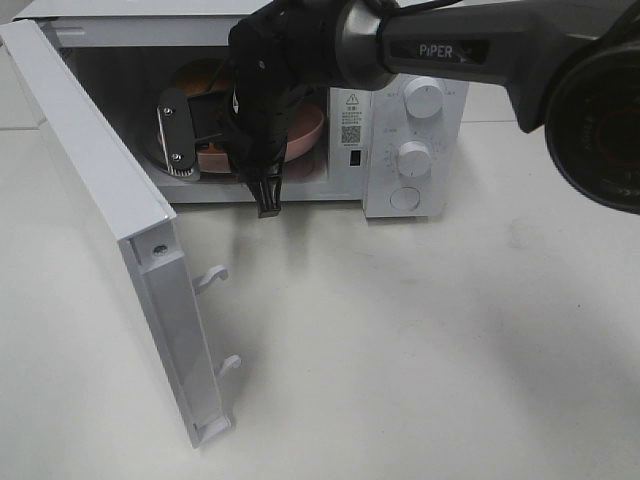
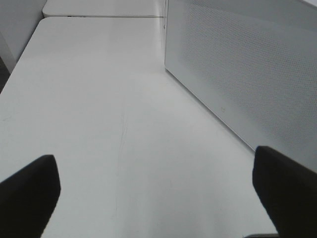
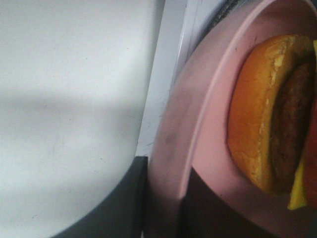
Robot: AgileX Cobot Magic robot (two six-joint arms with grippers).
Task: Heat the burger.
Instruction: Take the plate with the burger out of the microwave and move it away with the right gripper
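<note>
My right gripper [image 1: 262, 150] reaches into the open microwave [image 1: 415, 150], jaws pinched narrow on the rim of the pink plate [image 3: 198, 134] that carries the burger [image 3: 272, 114]. The burger sits on the plate inside the oven cavity, bun flat on the plate, its layers stacked upward. My left gripper [image 2: 158, 191] hangs spread wide above the white table [image 2: 109, 99], holding nothing.

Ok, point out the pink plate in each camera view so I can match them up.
Exterior high: pink plate inside the open microwave, mostly hidden behind the right arm.
Left wrist: not in it; only table and the microwave's side.
Right wrist: fills the right half, carrying the burger.
Shared landmark: the white microwave.
</note>
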